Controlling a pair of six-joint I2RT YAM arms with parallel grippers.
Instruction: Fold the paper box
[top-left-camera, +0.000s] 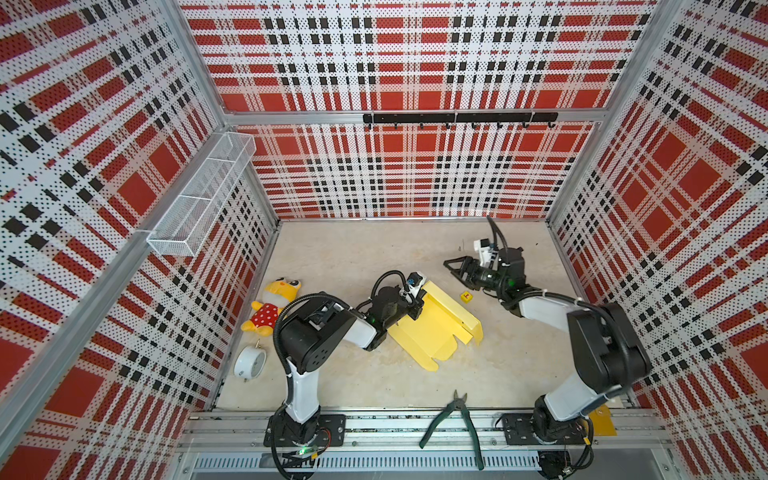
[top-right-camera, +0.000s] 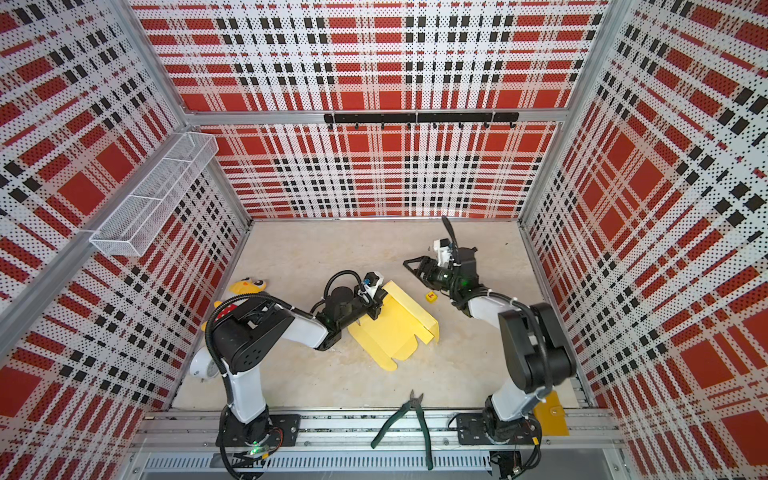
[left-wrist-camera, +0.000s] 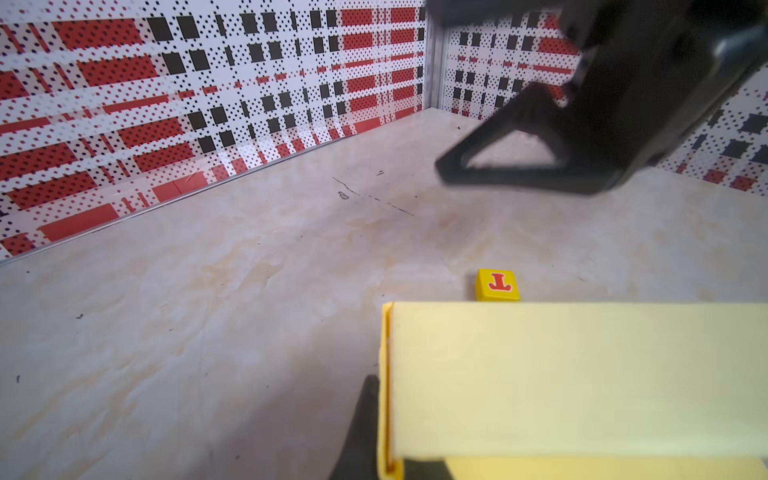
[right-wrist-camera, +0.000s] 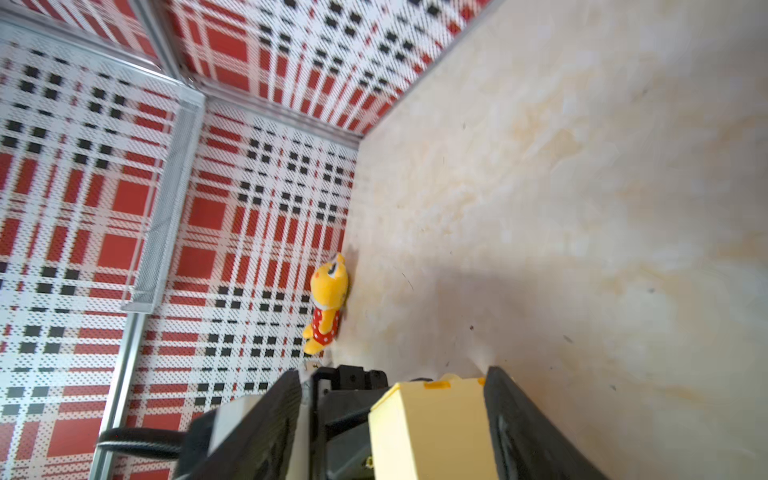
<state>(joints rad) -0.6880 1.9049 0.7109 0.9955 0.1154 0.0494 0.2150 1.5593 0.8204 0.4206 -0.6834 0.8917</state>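
Note:
The paper box (top-left-camera: 436, 328) (top-right-camera: 395, 328) is pale yellow card, lying mid-table with one long wall folded upright and rounded tabs flat toward the front. My left gripper (top-left-camera: 415, 309) (top-right-camera: 374, 307) is shut on the box's folded wall near its far-left corner. The left wrist view shows the doubled card edge (left-wrist-camera: 386, 395) pinched beside a black finger (left-wrist-camera: 365, 415). My right gripper (top-left-camera: 449, 265) (top-right-camera: 407, 264) hangs open behind the box, apart from it. In the right wrist view its fingers (right-wrist-camera: 519, 428) stand wide, with the box wall (right-wrist-camera: 432, 424) seen between them.
A small yellow cube with a red mark (top-left-camera: 466, 296) (left-wrist-camera: 497, 284) sits just right of the box. A plush toy (top-left-camera: 272, 305) (right-wrist-camera: 326, 299) and a white alarm clock (top-left-camera: 249, 361) lie at the left wall. Green pliers (top-left-camera: 453, 419) rest on the front rail.

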